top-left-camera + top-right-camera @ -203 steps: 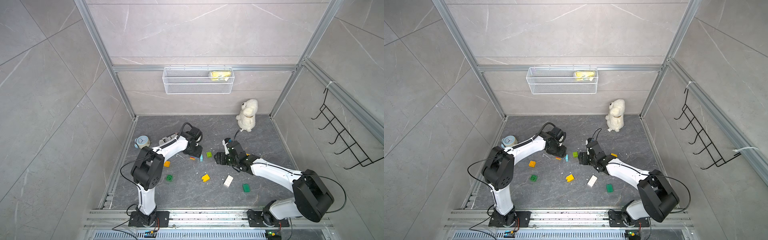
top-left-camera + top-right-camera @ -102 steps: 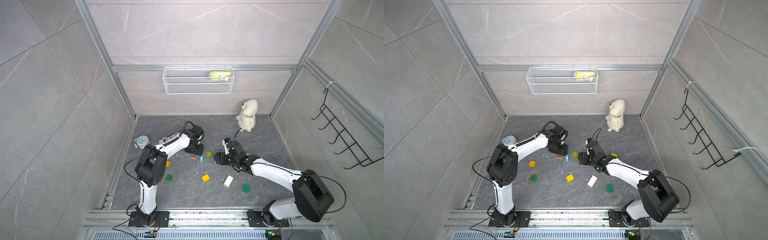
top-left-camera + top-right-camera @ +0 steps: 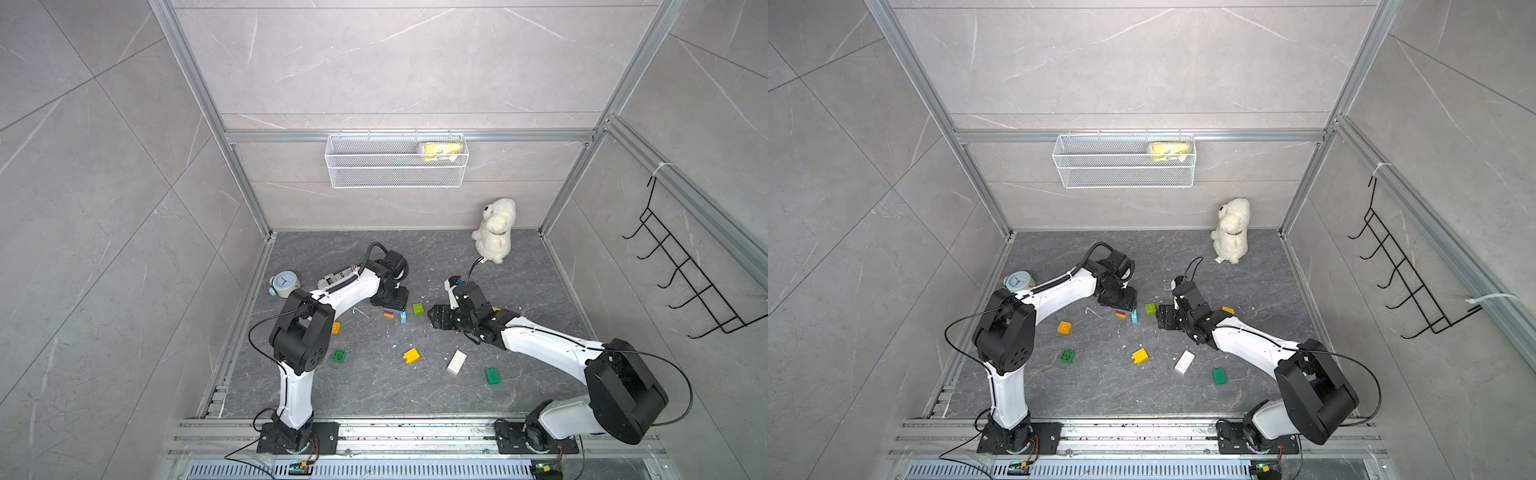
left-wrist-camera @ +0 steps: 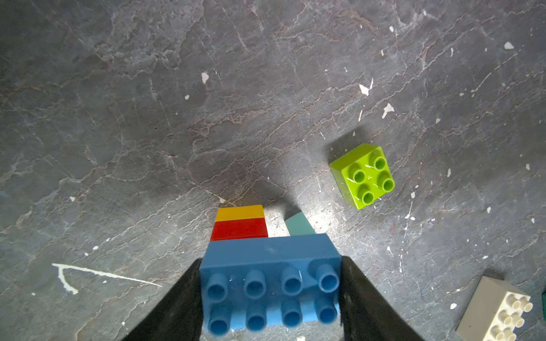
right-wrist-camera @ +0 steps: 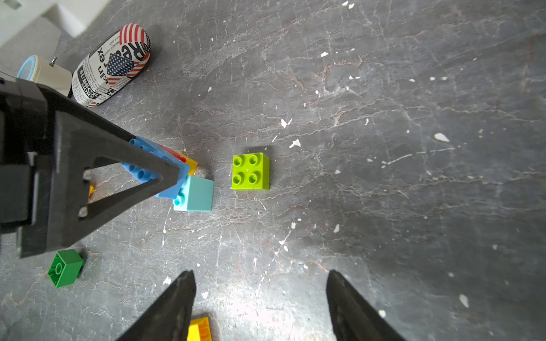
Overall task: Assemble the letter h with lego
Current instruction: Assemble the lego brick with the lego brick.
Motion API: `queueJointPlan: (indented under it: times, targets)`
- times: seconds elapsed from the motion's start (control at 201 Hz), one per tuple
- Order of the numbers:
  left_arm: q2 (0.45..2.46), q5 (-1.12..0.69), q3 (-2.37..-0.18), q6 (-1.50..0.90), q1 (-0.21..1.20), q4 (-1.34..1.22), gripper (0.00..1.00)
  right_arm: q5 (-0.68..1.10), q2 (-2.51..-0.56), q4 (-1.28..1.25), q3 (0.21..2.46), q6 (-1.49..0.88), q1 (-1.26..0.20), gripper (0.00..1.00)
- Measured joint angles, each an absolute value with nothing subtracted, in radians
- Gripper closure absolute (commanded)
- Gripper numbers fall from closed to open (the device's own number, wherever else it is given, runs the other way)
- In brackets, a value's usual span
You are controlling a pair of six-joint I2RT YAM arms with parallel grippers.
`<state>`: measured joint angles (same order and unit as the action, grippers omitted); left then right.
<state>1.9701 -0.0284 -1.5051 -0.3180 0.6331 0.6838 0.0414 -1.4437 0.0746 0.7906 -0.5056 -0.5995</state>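
My left gripper (image 4: 270,265) is shut on the ends of a blue oblong lego brick (image 4: 270,295). A red brick (image 4: 239,229) and a yellow one hang joined under it, down at the floor; a light blue one lies loose beside them. In a top view this cluster (image 3: 392,314) sits under the left gripper (image 3: 390,303). A lime square brick (image 3: 418,308) (image 5: 251,171) lies between both grippers. My right gripper (image 5: 260,277) (image 3: 436,318) is open and holds nothing, low over the floor, with a yellow brick (image 5: 199,329) by one finger.
Loose bricks lie nearer the front: orange (image 3: 335,328), green square (image 3: 339,355), yellow (image 3: 411,356), white oblong (image 3: 457,361), flat green (image 3: 492,375). A clock (image 3: 284,284) and a printed pouch (image 5: 112,65) sit at the left. A plush toy (image 3: 494,230) stands at the back right, a wire basket (image 3: 395,178) hangs on the wall.
The left arm has swung a little with the joined bricks in its grip, so the cluster shows more beside the gripper. The right arm has not moved.
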Motion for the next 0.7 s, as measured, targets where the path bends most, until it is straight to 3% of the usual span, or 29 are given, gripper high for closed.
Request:
queueJointPlan:
  times: [0.697]
  targets:
    - [1.946,0.051,-1.47,-0.603,0.626,0.629,1.0,0.053,-1.444,0.075,0.791,-0.506,-0.599,0.28]
